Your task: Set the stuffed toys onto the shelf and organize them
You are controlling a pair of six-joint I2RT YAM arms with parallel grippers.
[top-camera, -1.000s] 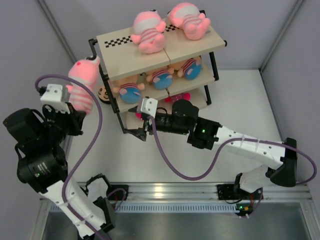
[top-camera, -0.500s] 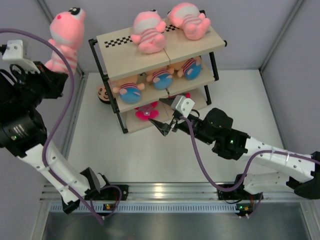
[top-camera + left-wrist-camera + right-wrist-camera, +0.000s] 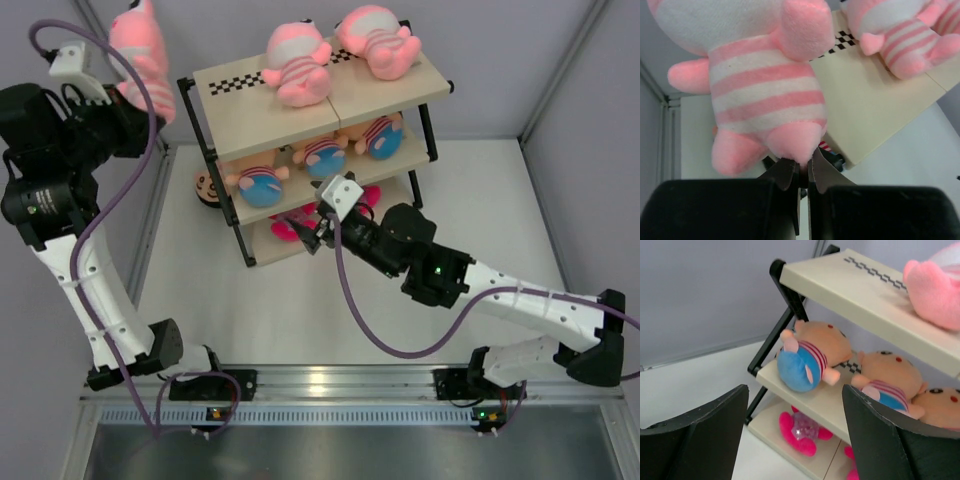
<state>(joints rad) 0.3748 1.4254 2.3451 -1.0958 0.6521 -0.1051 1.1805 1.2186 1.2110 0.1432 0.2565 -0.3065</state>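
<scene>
My left gripper [image 3: 148, 108] is shut on the foot of a pink striped stuffed toy [image 3: 135, 40] and holds it high, left of the shelf's top board [image 3: 235, 105]. In the left wrist view the gripper [image 3: 804, 170] pinches this toy [image 3: 765, 90] beside the board [image 3: 865, 100]. Two pink toys [image 3: 295, 60] [image 3: 378, 38] lie on the top board. Three boy dolls [image 3: 258, 185] [image 3: 322, 155] [image 3: 383, 135] lie on the middle tier. My right gripper [image 3: 310, 235] is open and empty in front of the lower tiers, and in the right wrist view [image 3: 795, 435] it faces a boy doll [image 3: 810, 360].
Bright magenta star-shaped toys [image 3: 290, 225] [image 3: 802, 432] lie on the bottom tier. A small brown round item [image 3: 207, 187] sits on the table by the shelf's left leg. Grey walls close in on the left and right. The right arm's cable loops over the table in front of the shelf.
My left arm has lifted the pink toy from beside the shelf's left post to above top-board height. My right gripper swung right, then came back up against the shelf's lower tiers.
</scene>
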